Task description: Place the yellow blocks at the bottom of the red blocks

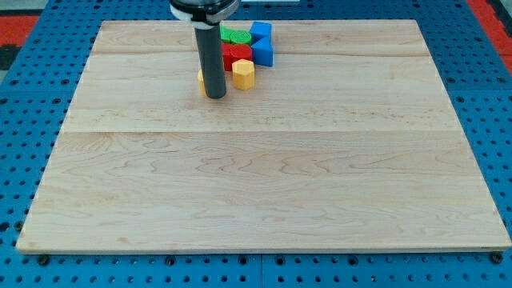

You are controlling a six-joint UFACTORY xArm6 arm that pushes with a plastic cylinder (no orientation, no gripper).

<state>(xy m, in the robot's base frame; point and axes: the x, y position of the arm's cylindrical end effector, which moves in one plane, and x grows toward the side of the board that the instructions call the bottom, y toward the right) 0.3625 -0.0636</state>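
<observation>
My tip (215, 96) rests on the wooden board (264, 176) near the view's top, left of centre. A yellow block (202, 78) is mostly hidden behind the rod, touching it on the left. A yellow hexagonal block (243, 74) sits just right of the rod, directly below the red blocks (236, 55). Only part of the red blocks shows beside the rod. Green blocks (235, 36) lie above the red ones. A blue block (261, 33) and another blue block (263, 53) sit at the right of the cluster.
The board lies on a blue perforated table (24, 160). The cluster of blocks sits close to the board's top edge. The arm's white and black mount (204, 8) hangs over the top edge.
</observation>
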